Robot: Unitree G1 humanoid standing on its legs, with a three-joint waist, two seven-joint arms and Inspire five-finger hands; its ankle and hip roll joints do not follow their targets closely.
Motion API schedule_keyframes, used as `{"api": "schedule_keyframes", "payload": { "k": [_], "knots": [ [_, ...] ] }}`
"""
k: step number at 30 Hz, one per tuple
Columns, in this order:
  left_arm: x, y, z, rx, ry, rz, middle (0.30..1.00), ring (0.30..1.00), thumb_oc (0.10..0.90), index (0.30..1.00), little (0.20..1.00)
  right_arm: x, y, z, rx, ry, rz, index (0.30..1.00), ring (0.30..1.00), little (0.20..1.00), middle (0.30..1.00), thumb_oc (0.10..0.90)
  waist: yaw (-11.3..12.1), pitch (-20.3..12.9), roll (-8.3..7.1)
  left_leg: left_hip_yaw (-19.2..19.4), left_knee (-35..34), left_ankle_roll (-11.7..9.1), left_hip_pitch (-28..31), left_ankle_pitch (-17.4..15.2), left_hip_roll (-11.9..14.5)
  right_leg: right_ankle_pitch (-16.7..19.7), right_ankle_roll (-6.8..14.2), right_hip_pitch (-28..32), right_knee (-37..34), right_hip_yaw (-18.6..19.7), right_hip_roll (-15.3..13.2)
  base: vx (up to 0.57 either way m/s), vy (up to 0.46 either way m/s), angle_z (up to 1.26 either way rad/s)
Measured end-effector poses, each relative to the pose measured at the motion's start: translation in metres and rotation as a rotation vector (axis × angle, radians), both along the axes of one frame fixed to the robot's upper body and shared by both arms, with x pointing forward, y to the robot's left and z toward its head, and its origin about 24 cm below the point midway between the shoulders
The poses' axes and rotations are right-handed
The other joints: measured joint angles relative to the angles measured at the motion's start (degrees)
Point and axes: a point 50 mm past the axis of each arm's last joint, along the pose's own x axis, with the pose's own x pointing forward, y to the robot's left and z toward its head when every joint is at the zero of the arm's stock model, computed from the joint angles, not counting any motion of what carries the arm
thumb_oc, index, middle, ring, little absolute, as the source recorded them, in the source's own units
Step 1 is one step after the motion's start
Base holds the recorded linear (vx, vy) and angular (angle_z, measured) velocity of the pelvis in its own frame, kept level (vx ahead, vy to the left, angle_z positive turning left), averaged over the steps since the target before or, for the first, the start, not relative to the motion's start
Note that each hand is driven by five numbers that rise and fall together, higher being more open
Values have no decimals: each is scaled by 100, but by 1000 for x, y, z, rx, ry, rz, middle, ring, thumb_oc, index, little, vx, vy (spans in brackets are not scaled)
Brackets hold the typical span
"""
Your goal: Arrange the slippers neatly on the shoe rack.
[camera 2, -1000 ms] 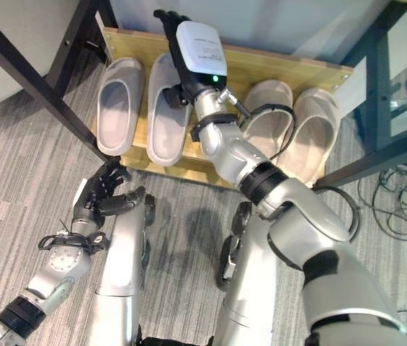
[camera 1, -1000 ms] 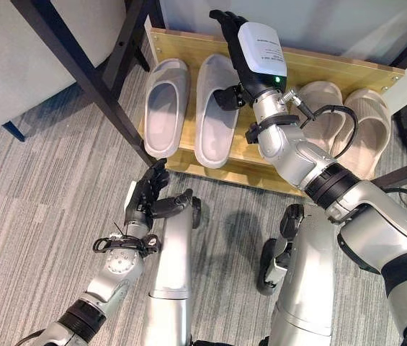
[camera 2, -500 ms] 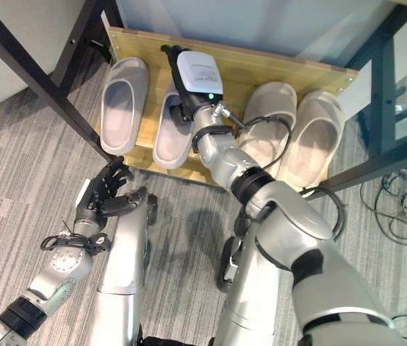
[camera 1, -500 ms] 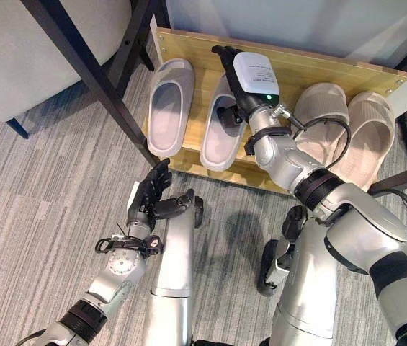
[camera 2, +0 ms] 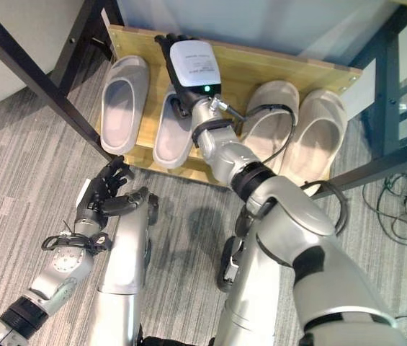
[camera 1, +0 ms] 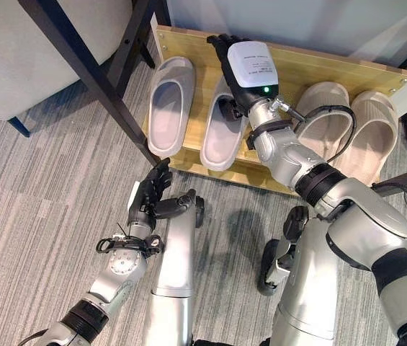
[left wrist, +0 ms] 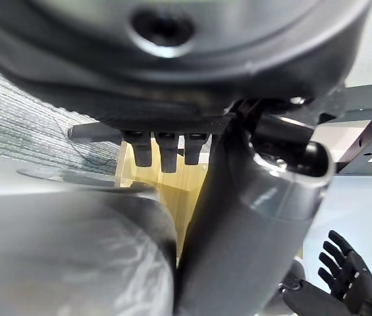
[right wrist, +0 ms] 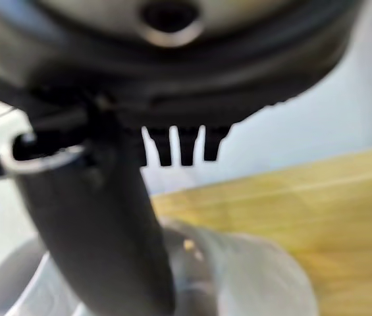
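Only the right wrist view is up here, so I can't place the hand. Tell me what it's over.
Observer: The right hand is over the inner grey slipper, fingers straight, pointing at the rack's back.
Operator: Report the rest of the rack.
Observer: On the shoe rack, the outer grey slipper lies to its left and the beige slippers to its right.
Operator: Give me the left hand.
Observer: The left hand is open, low over the carpet, holding nothing.
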Motion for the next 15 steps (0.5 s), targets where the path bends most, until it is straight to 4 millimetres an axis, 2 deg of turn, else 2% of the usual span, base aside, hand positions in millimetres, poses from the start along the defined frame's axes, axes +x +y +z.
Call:
{"api": "schedule_keyframes", "payload": {
  "k": [9, 15],
  "knots": [
    [0, 1, -1, 0, 2, 5, 900, 900, 800, 900, 900, -4, 0, 9, -3, -35, 30, 900, 900, 900, 900, 800, -9, 1, 3, 3, -3, 1, 14, 1, 18, 4, -1, 21, -18, -11, 5, 0, 0, 0],
    [-1, 2, -2, 0, 4, 12, 900, 900, 800, 900, 900, -4, 0, 8, 0, -25, 39, 900, 900, 900, 900, 800, -23, 0, 2, 3, -13, 11, 42, -4, 34, 8, -7, 45, -29, -15, 10, 0, 0, 0]
  ]
}}
